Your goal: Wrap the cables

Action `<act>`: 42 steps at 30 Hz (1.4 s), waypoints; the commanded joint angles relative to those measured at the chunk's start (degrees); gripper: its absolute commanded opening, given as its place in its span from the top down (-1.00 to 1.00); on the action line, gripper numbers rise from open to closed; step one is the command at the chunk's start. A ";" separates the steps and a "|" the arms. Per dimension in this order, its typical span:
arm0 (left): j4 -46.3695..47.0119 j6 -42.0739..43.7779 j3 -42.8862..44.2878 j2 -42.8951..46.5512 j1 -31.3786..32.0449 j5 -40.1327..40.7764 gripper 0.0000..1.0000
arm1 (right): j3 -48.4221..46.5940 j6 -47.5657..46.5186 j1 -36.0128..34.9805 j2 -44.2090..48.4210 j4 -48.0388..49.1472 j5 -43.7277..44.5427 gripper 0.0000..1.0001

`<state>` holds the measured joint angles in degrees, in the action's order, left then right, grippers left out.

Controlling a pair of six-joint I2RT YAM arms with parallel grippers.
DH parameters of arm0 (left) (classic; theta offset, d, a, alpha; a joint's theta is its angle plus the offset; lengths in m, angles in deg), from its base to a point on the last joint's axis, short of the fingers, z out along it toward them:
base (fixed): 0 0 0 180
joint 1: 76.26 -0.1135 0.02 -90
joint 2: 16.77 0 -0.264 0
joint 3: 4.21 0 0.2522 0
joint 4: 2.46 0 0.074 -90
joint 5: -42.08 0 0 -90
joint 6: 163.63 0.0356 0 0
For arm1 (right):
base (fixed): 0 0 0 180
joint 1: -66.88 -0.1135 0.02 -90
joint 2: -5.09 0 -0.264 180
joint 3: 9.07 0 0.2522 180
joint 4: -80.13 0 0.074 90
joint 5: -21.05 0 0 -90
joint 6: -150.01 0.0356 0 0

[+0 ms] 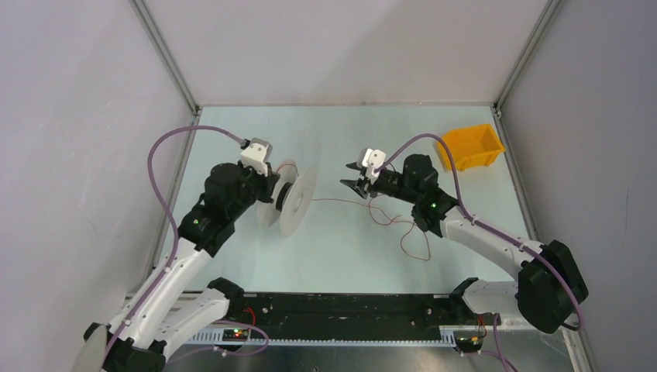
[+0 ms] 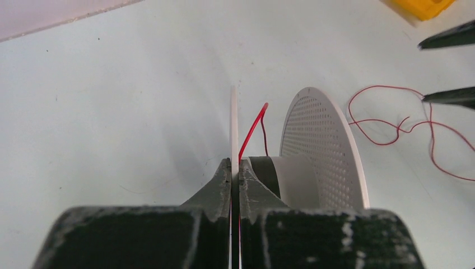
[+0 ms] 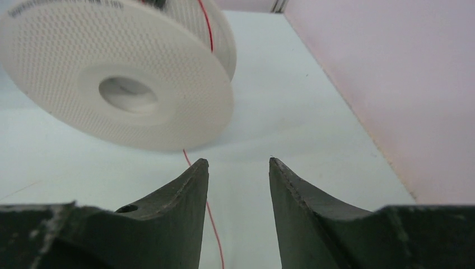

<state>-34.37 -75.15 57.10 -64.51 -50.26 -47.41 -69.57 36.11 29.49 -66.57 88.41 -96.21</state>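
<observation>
The left gripper (image 2: 235, 168) is pinched tight on the spool's (image 1: 293, 199) flange, the one farther from the right gripper (image 1: 346, 173), and the flanges stand upright. The wire (image 1: 341, 201) rises off the hub just beside that pinch. From the spool it runs straight out toward the right gripper, passes below one finger, and lies in loose loops on the table (image 1: 325, 139) beyond. That gripper faces the spool, jaws about half apart, holding nothing.

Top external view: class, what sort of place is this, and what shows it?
Probably a robotics lab test cell: plain walls enclose a pale table with the left arm, right arm and an orange bin.
</observation>
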 commanded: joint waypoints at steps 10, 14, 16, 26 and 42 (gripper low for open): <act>1.79 -9.75 3.14 7.86 -1.56 -3.38 1.00 | 6.37 4.36 1.46 -5.31 12.69 -4.64 -0.03; -1.00 -11.93 5.22 8.55 -2.21 -3.80 1.00 | 6.40 5.73 1.31 -9.07 15.79 -4.80 -0.04; -1.75 -12.85 6.25 8.93 -2.33 -4.15 1.00 | 6.40 5.46 1.12 -10.83 16.86 -4.88 -0.07; -2.41 -15.55 10.46 11.26 -2.44 -4.63 1.00 | 5.20 13.26 2.30 -19.50 27.65 -16.51 -0.07; 0.70 -25.01 13.41 11.98 -2.44 -1.46 1.00 | 2.62 20.65 -3.56 -30.01 33.85 -16.91 0.04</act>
<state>-40.80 -94.99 67.55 -53.72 -52.25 -50.60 -65.04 54.18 28.16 -94.26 116.65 -114.36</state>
